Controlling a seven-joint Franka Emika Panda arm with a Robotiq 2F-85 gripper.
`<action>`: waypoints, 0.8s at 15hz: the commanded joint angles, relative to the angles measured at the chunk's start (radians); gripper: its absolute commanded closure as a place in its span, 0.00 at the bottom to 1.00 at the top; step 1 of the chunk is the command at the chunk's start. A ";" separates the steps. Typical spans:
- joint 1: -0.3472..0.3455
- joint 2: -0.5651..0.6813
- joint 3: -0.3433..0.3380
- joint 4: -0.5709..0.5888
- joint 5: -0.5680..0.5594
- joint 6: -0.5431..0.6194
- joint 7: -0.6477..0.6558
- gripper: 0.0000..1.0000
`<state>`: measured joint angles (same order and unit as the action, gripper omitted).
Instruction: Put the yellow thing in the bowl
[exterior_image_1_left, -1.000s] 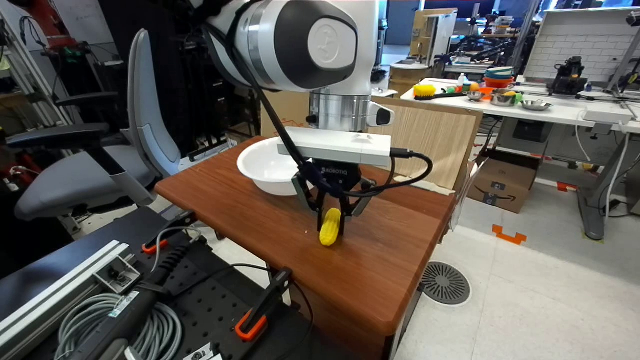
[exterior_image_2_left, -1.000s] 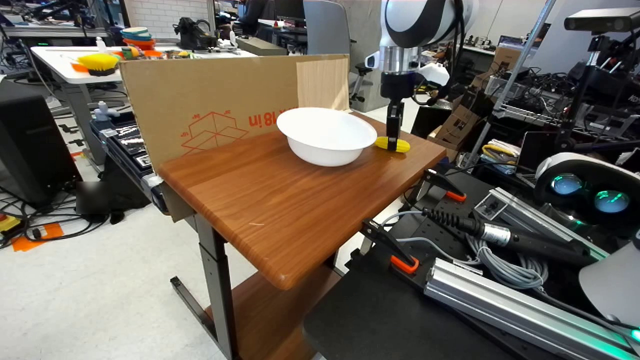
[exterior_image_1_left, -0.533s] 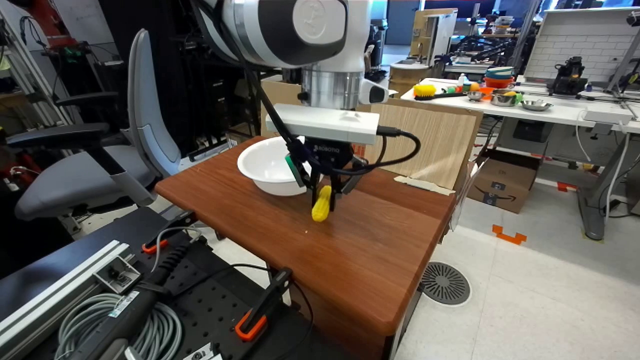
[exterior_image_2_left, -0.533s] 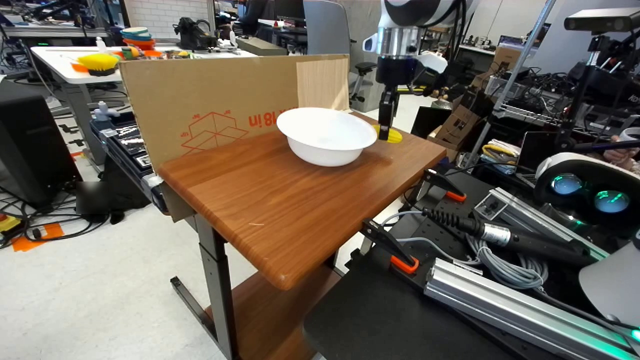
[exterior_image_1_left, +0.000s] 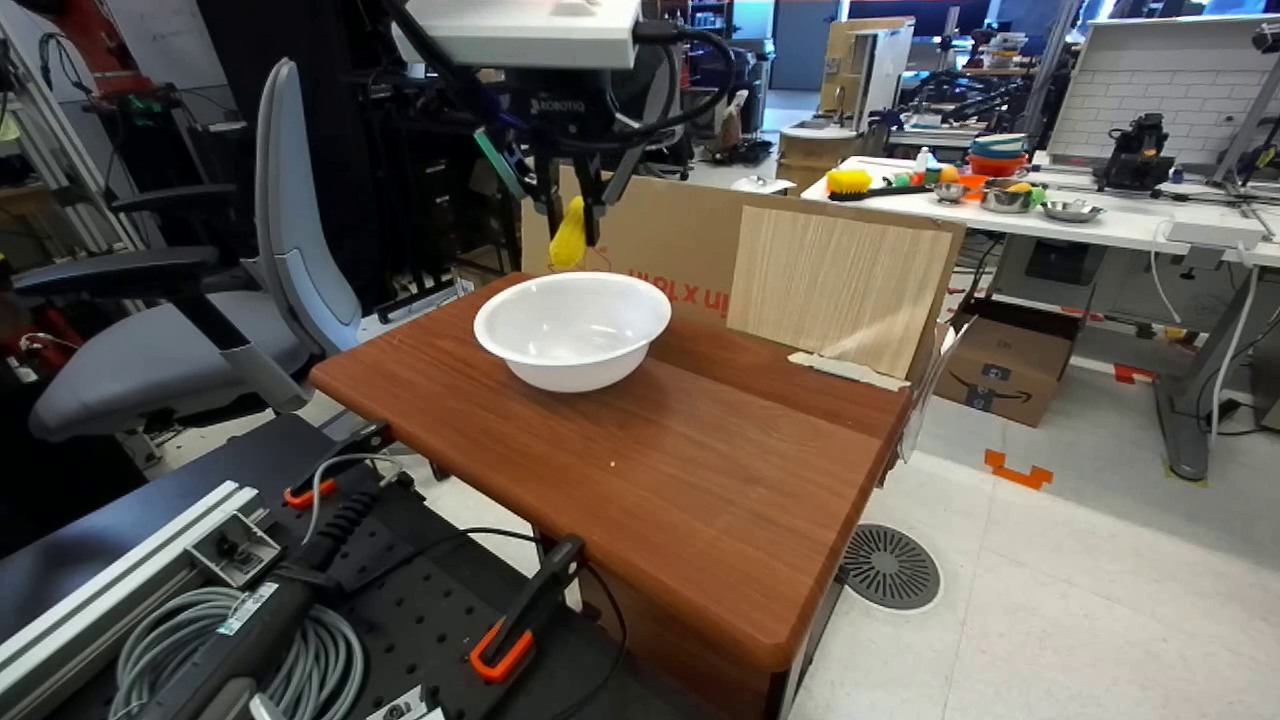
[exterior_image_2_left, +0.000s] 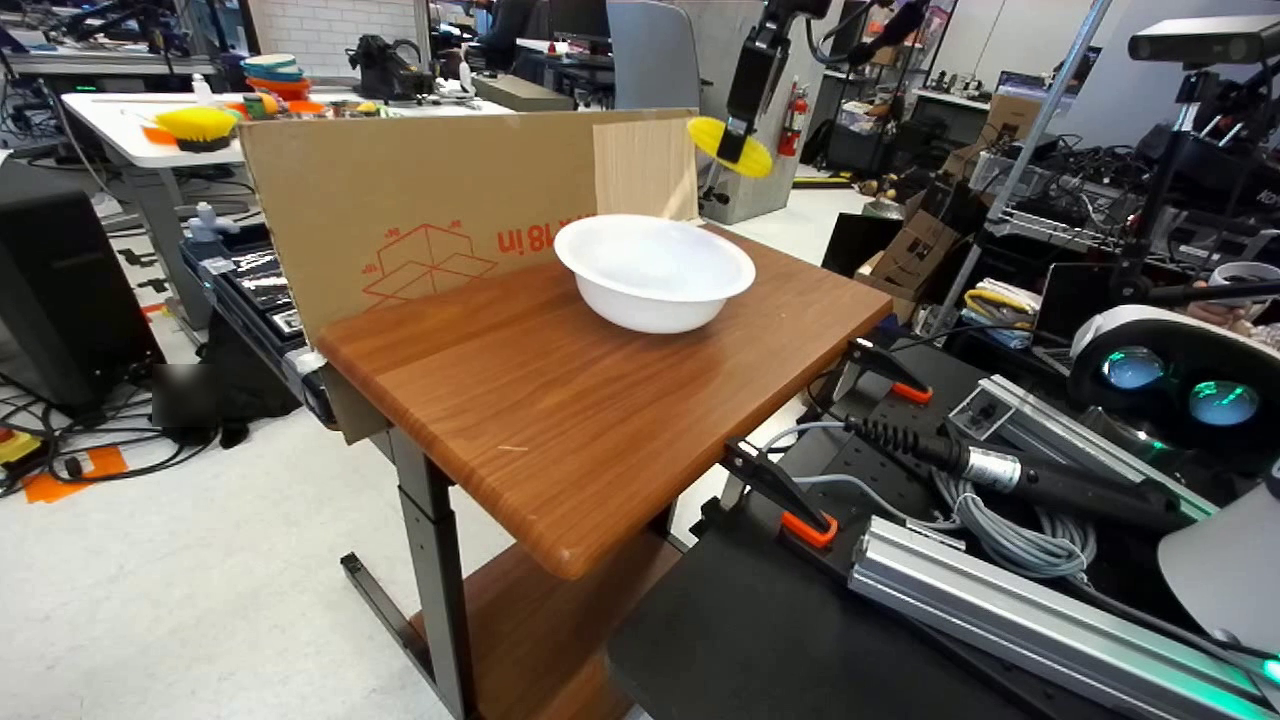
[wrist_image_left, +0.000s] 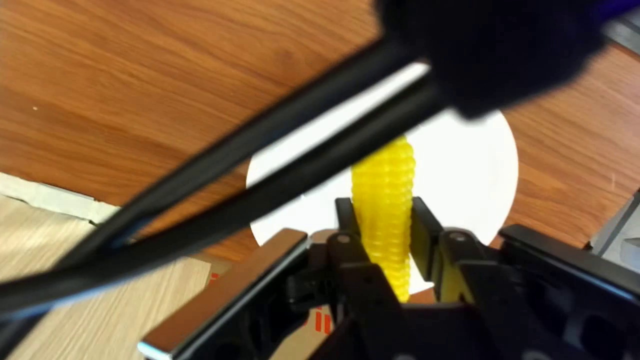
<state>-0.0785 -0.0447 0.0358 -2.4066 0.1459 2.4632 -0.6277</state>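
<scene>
Gripper (wrist_image_left: 384, 217) up high, and we're looking at a pinch: its two black fingers (wrist_image_left: 425, 232) stand drawn together as far as the yellow thing (wrist_image_left: 384, 190) between them allows, one touching either side. What a close-up we get from the wrist: a corn cob, bumpy in neat rows, reaching out past the grip! In both exterior views we have it hanging tilted in mid-air. Lower down, there's our bowl (exterior_image_1_left: 572, 335), white, round and upright; the cob is above the rim, though how squarely over the middle we cannot tell. Two black cables (wrist_image_left: 250, 205) slice across the wrist view, hiding part of that bowl from us. Under it all we have the brown wooden table (exterior_image_1_left: 690, 480), and along one edge a cardboard sheet (exterior_image_2_left: 420, 190) with red print, a pale wood-grain panel (exterior_image_1_left: 840, 290) up against it. On the opposite side we spot black-and-orange clamps (exterior_image_2_left: 775, 485), and beside the table, in an exterior view, a grey office chair (exterior_image_1_left: 315, 290).
</scene>
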 joint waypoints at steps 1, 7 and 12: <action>0.045 -0.046 -0.026 -0.015 0.039 -0.030 -0.023 0.93; 0.060 0.014 -0.053 0.032 0.137 -0.046 -0.147 0.93; 0.037 0.181 -0.048 0.134 0.170 -0.036 -0.121 0.93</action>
<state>-0.0406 0.0200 -0.0042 -2.3637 0.2859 2.4492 -0.7469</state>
